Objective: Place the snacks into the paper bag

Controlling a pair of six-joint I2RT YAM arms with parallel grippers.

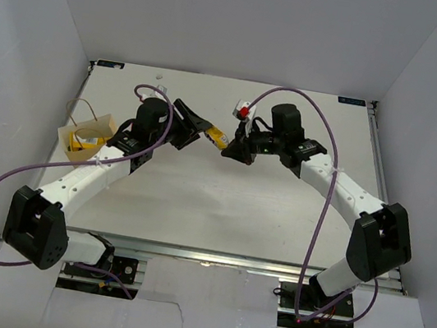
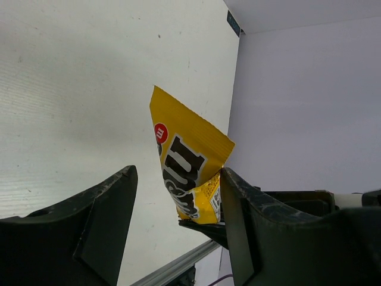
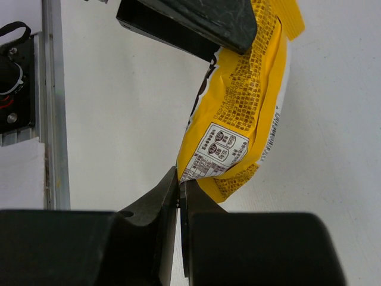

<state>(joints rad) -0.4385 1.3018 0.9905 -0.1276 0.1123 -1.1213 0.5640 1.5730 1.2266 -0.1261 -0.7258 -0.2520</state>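
Note:
The yellow M&M's pack hangs above the table's middle, between the two grippers. My right gripper is shut on the pack's lower corner; its tips meet on the foil. My left gripper is open, its jaws either side of the pack, whose edge lies against the right finger. The left finger stands apart from the pack. The tan paper bag stands at the table's left edge, with something yellow inside. That is another snack pack.
White walls enclose the table on the left, far and right sides. A metal rail runs along the near table edge. Purple cables loop from both arms.

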